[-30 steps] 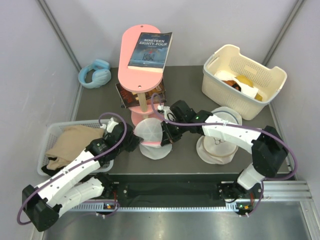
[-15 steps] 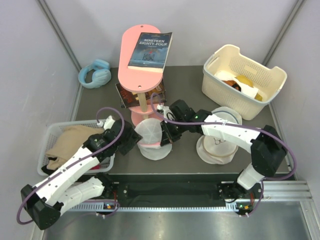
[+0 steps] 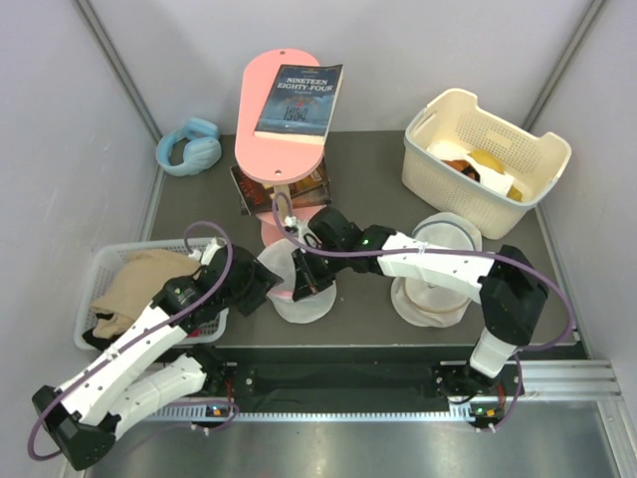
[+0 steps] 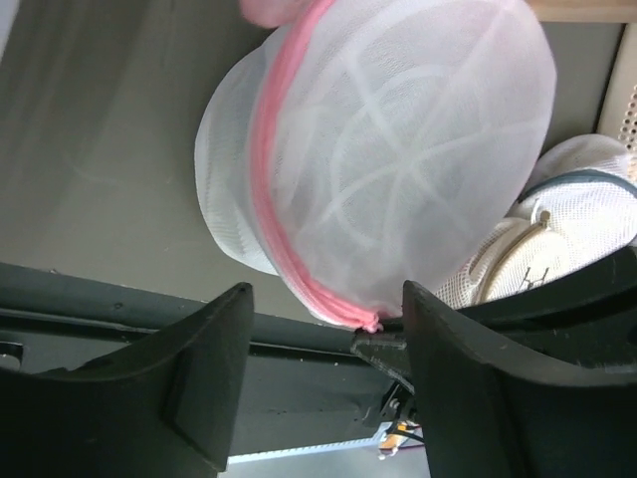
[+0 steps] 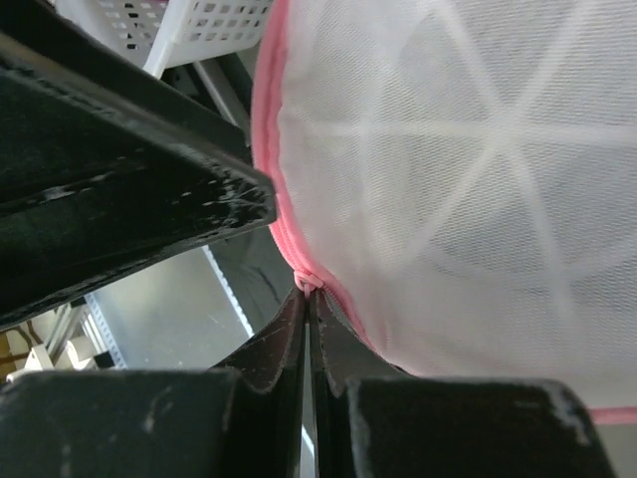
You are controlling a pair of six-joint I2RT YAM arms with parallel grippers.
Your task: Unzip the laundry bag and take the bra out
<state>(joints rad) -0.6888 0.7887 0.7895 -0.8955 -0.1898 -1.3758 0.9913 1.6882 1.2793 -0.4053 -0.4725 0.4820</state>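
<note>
The laundry bag (image 3: 299, 289), a round white mesh drum with pink trim, lies on the dark table below the pink stand. My right gripper (image 3: 303, 280) reaches in from the right. In the right wrist view it (image 5: 308, 292) is shut on the pink zipper pull (image 5: 310, 280) at the rim of the bag (image 5: 478, 189). My left gripper (image 3: 265, 290) is at the bag's left side. In the left wrist view it (image 4: 326, 299) stands open, its fingers (image 4: 214, 368) apart just below the bag (image 4: 398, 149), with nothing held. The bra is hidden.
A grey tray (image 3: 107, 261) at the left holds a beige cloth (image 3: 144, 281). A second white mesh bag with a beige rim (image 3: 433, 291) lies to the right. A cream basket (image 3: 518, 184) stands at the back right. Behind the bag are the pink stand (image 3: 269, 90), a book (image 3: 300, 102) and blue headphones (image 3: 189, 146).
My left gripper has opened from shut and drawn back a little to the left. My right gripper has moved left with the zipper pull, and the bag has shifted left with it.
</note>
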